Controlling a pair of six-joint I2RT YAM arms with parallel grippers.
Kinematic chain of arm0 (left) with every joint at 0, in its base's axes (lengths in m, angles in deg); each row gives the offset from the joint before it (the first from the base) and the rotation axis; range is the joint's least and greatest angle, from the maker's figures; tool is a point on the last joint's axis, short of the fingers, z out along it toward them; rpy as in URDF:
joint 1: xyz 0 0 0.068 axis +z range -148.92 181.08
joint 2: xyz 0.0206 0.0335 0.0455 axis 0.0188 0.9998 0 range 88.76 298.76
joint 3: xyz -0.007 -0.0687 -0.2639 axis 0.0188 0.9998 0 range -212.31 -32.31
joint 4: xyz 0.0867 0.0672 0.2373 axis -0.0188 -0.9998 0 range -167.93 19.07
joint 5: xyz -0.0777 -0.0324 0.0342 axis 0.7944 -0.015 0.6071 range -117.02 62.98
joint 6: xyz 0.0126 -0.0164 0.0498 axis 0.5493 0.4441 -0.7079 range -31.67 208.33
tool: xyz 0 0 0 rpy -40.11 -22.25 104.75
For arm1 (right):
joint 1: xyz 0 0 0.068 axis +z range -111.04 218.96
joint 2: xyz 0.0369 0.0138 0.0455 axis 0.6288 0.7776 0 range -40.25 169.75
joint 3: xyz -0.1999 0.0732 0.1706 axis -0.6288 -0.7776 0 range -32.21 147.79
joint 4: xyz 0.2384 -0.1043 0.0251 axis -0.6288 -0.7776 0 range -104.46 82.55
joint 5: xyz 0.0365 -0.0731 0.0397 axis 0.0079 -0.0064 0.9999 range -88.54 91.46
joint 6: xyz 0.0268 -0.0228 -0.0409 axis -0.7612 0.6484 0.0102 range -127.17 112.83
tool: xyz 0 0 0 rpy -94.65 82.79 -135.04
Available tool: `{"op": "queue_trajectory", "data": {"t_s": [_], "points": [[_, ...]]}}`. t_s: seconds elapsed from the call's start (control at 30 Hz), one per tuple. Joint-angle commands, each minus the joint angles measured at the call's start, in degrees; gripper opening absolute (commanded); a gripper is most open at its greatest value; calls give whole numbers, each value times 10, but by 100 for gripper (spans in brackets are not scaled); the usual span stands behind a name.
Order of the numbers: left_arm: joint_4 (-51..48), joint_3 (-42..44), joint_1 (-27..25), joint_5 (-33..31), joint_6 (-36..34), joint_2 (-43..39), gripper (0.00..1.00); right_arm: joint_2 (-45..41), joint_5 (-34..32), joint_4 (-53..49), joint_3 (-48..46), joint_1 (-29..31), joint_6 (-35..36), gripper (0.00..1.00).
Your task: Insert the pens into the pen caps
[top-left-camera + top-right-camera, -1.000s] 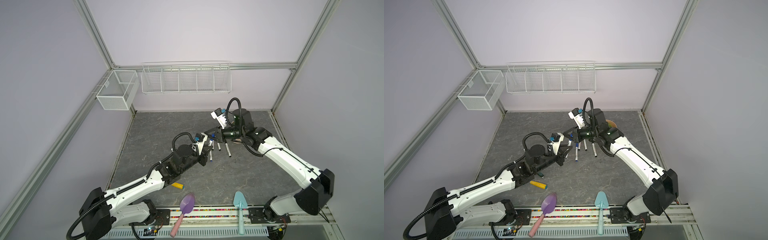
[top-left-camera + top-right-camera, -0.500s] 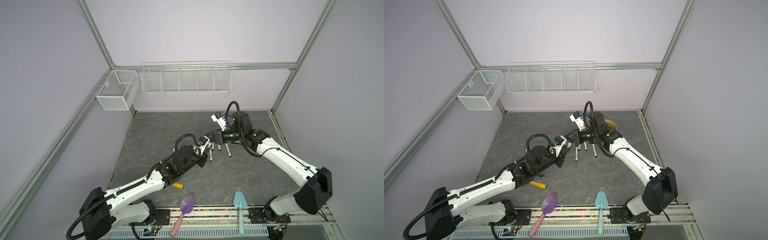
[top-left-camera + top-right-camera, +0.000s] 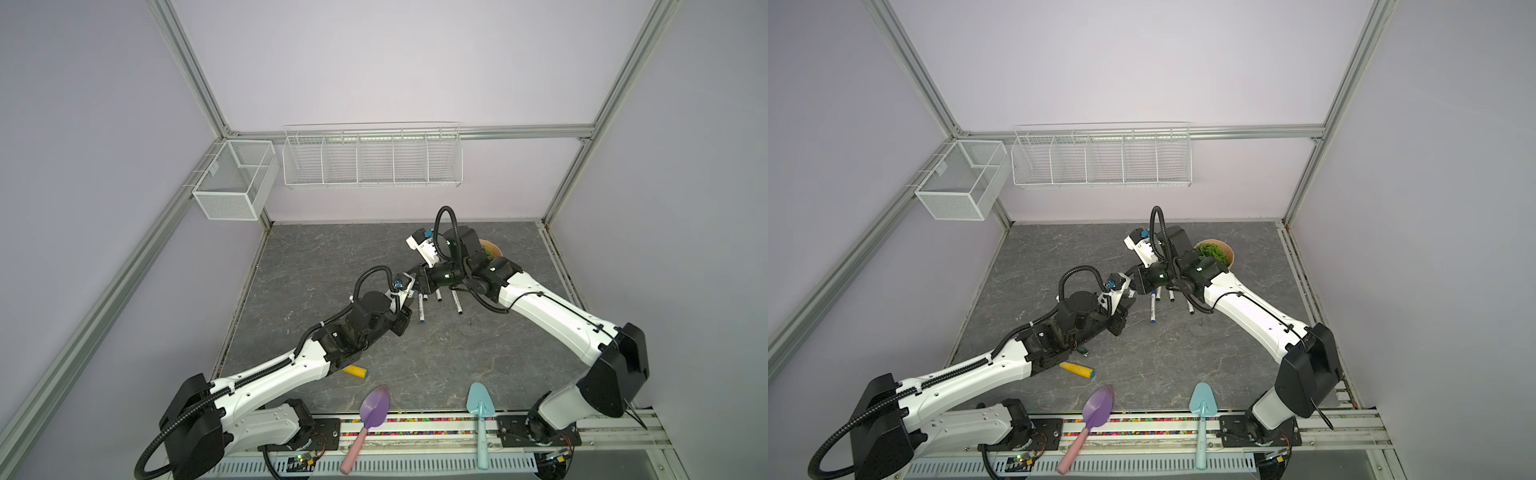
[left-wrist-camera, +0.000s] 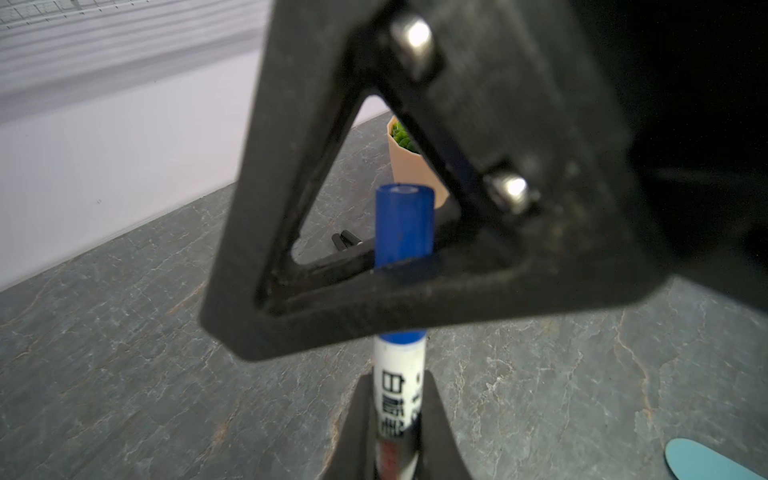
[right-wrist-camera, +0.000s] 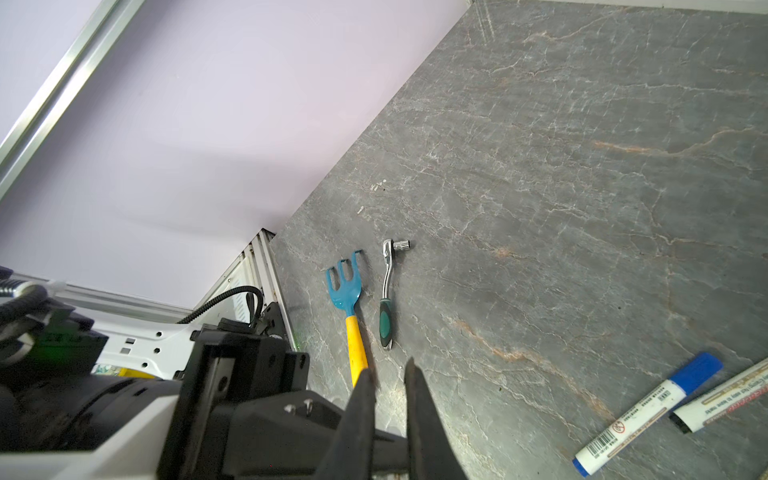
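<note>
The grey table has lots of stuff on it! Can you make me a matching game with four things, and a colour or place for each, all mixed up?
Things:
1. pen
2. garden fork
3. wrench
4. scoop

Clues:
A. purple, with a pink handle
B. blue, with a yellow handle
C. held between the left fingers, with a blue cap
D. shiny metal, with a green and black handle

Pairs: 1-C, 2-B, 3-D, 4-A
</note>
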State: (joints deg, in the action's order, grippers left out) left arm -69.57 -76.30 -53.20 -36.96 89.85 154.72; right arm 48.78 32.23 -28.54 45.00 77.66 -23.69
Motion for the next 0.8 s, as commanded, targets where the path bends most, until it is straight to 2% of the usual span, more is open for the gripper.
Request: {"op": "queue_trajectory", "data": {"t_s": [0.0,0.17,0.43,0.53,0.6,0.77], "points": [[450,-80,36,-48,70,-37,0,25,99,-197,-64,13,-17,7],[469,-68,63,6,142,-38,0,33,83,-218,-56,30,-4,7],[522,-39,102,29,247,-39,0,26,79,-214,-59,28,-7,7],[483,-46,104,29,228,-43,0,25,82,-212,-58,25,-6,7],[430,-55,104,52,184,-45,0,18,87,-205,-54,22,-10,9],[346,-15,100,83,180,-37,0,-11,94,-161,-30,-5,-36,20]]}}
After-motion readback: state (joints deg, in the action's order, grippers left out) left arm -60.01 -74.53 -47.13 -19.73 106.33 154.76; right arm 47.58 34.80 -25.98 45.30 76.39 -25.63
